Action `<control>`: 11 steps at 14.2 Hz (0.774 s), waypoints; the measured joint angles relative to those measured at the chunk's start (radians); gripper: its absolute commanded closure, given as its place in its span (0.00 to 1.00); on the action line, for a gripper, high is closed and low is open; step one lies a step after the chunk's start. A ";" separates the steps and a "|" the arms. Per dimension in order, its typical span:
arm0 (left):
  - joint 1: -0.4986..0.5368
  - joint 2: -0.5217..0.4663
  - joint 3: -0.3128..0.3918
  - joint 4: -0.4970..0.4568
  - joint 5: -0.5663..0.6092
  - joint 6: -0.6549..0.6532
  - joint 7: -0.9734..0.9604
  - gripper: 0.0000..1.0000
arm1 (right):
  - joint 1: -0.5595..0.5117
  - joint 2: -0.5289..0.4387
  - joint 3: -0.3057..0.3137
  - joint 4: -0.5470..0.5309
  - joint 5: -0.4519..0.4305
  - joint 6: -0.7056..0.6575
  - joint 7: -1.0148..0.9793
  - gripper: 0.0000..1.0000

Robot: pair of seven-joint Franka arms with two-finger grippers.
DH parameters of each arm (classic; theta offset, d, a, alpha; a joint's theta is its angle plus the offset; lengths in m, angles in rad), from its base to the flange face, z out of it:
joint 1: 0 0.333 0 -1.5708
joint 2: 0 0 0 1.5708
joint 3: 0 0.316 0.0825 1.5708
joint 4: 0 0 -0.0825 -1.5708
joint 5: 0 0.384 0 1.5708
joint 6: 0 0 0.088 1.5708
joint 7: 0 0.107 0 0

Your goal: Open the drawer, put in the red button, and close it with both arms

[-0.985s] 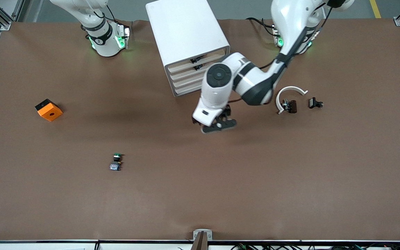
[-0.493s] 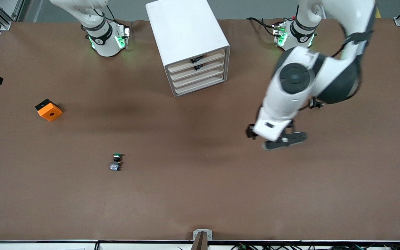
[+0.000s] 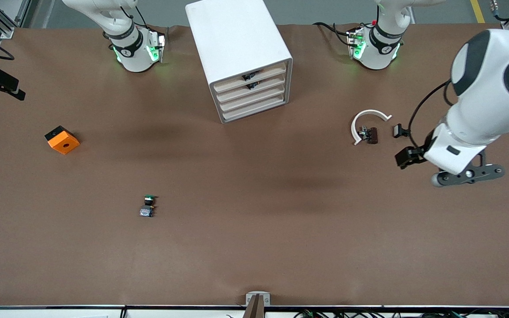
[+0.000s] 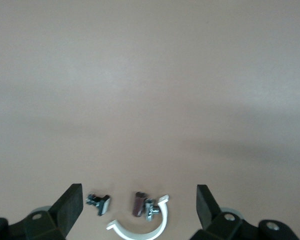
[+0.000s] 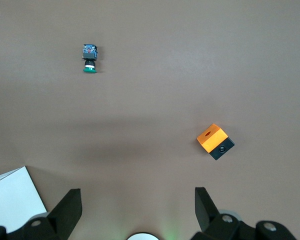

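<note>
Drawers of the white cabinet [image 3: 241,53] all look pushed in. No red button shows anywhere on the table; the only button in sight is the green-capped one [image 3: 148,206], lying well apart from both grippers. Judging from this, the button may already be inside and the drawer closed, so little or nothing seems left; what the drawer holds cannot be seen.

Left gripper [image 3: 466,173] hangs over the table toward the left arm's end, well away from the cabinet. Its fingers [image 4: 70,205] stand wide apart, holding and touching nothing. Just below it on the table lie a white curved clip [image 4: 142,227] and two small dark parts [image 4: 99,202].

Right gripper [image 5: 137,212] is raised near its own base, fingers spread wide and empty. Under it lie bare table, an orange block [image 5: 215,141] and a corner of the cabinet.
</note>
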 measured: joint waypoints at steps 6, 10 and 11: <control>0.103 -0.126 0.043 -0.083 -0.085 -0.006 0.228 0.00 | 0.000 -0.009 0.000 -0.006 -0.002 0.005 -0.012 0.00; 0.039 -0.199 0.139 -0.134 -0.098 -0.007 0.250 0.00 | 0.000 -0.010 -0.001 -0.006 -0.019 0.013 -0.025 0.00; 0.024 -0.215 0.149 -0.155 -0.098 -0.004 0.250 0.00 | 0.000 -0.010 0.000 -0.006 -0.020 0.014 -0.027 0.00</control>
